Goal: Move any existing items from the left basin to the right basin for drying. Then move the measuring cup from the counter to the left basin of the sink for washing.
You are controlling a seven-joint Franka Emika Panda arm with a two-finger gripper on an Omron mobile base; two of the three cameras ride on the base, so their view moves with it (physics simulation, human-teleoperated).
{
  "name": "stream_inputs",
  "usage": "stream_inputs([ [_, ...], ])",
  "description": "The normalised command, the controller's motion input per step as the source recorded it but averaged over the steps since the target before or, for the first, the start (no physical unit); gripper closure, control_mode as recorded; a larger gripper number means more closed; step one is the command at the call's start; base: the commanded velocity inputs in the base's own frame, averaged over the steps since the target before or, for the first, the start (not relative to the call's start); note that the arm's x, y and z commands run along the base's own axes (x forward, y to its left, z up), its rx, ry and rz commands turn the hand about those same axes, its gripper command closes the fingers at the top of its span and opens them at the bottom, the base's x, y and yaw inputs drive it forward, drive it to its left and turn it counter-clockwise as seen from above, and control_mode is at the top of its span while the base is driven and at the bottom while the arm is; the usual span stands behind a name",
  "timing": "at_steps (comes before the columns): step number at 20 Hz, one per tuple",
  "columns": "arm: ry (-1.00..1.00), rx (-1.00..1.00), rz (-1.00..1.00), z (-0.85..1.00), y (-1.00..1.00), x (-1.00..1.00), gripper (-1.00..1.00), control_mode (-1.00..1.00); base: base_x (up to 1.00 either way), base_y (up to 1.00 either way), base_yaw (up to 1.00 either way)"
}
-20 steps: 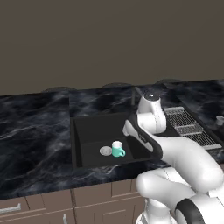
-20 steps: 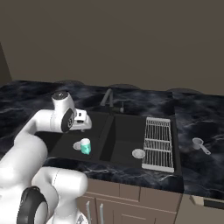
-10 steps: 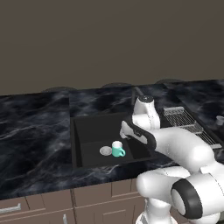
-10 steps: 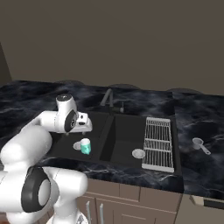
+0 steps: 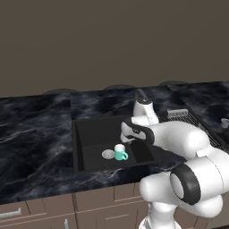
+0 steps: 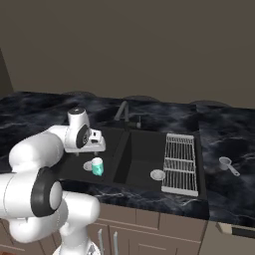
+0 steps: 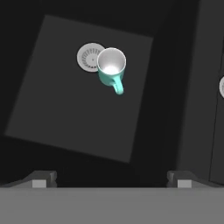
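A teal mug (image 7: pixel 111 68) with a white inside stands upright on the floor of the left basin (image 7: pixel 65 109), touching its round silver drain (image 7: pixel 89 57), handle pointing toward me. The same mug (image 5: pixel 120 152) (image 6: pixel 97 166) shows in both base views. My gripper (image 7: pixel 111 180) hovers above the left basin (image 5: pixel 94 143), open, with nothing between its fingertips (image 7: pixel 40 179). It hangs a little above and beside the mug (image 5: pixel 128 135) (image 6: pixel 94 148). The measuring cup (image 6: pixel 226 164) lies on the counter (image 6: pixel 224 134) right of the sink, small and pale (image 5: pixel 225 121).
The narrower right basin (image 6: pixel 142 159) has its own drain (image 6: pixel 157 174) and a wire rack (image 6: pixel 180 162) along its right side. A dark faucet (image 6: pixel 123 112) rises behind the divider (image 7: pixel 192 87). Black marble counter (image 5: pixel 36 129) stretches left of the sink.
The hand has swung left and slightly lower, staying over the left basin. The mug and the measuring cup have not moved. The jaws stay open.
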Motion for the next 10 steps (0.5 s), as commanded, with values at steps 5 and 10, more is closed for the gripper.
stream_inputs([
  [5, 0.01, 0.0, 0.0, -0.12, 0.0, 0.15, -1.0, -1.0, 0.0, 0.0, 0.0],
  [10, 0.0, 0.0, 0.0, -0.09, 0.0, 0.14, -1.0, -1.0, 0.0, 0.0, 0.0],
])
